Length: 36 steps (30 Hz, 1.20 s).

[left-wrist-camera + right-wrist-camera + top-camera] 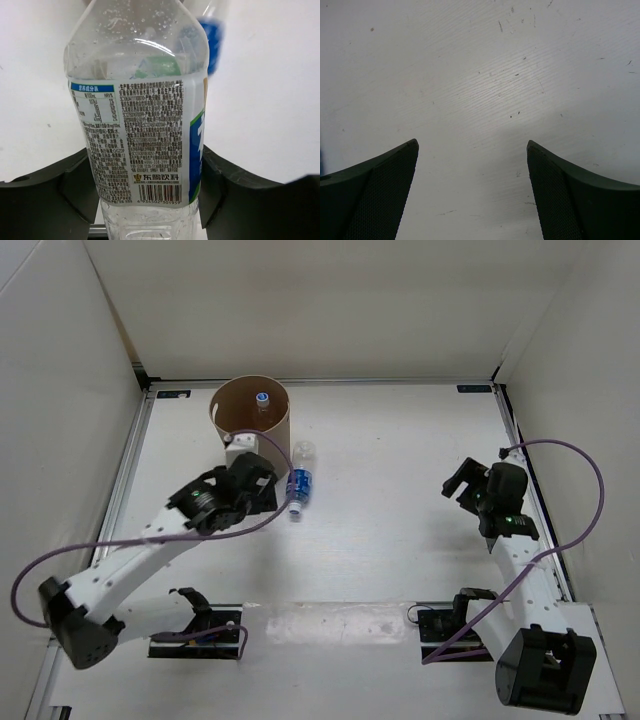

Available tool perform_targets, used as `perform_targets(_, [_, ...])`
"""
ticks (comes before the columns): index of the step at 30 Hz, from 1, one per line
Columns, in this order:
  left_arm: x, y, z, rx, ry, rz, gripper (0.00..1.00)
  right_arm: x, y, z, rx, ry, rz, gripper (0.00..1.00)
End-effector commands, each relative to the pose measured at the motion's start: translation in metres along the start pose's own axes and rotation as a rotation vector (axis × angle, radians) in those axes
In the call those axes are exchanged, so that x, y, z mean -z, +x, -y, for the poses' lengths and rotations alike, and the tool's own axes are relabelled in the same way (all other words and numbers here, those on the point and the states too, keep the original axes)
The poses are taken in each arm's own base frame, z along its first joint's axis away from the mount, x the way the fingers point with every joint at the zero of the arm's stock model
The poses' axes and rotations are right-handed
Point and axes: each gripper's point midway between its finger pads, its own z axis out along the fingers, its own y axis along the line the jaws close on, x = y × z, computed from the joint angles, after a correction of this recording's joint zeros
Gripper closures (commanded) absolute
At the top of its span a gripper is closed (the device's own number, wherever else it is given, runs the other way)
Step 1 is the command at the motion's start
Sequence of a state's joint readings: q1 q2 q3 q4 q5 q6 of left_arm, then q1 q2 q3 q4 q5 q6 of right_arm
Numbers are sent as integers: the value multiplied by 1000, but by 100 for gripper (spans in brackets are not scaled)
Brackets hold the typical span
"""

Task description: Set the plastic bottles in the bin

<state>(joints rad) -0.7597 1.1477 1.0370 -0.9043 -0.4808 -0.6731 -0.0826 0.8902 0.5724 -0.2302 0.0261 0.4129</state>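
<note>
Left gripper (145, 167) pinches blue-labelled water bottle (140, 100) at label band; likely light, thin-walled, slick, crushable. Right gripper (472, 145) spread, empty. Bin (282, 430) close by.

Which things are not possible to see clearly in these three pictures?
- Bin contents, top view: only one cap shows; the wall hides anything lower.
- Bottle, left wrist view: both ends are cut off by the picture edges.
- Blue shape behind it, left wrist view: too blurred to identify.
- Left gripper fingertips, top view: hidden under the gripper itself.
</note>
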Motion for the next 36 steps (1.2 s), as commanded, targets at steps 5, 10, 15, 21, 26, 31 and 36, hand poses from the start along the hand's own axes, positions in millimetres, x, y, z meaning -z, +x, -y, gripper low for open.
perform_targets(5, [116,-93,-51,33,-19,388,46,4,-24,-11,26,-15,67,10])
perform_targets(10, [166,-167,-50,16,1,633,47,4,-23,-16,60,1,75,10])
perform_targets(15, [190,-238,-28,8,-75,759,46,5,-20,-27,108,10,79,10])
perform_targets(21, [150,-288,-12,54,-54,739,46,5,-19,-33,137,9,77,10])
perform_targets(26, [60,-296,-14,86,-50,596,46,6,-19,-42,173,15,84,10])
perform_targets(31, [3,-296,-11,34,-85,550,41,4,-16,-49,212,18,75,10])
perform_targets(36, [-30,-283,-13,27,-115,483,26,3,-15,-59,254,27,75,10])
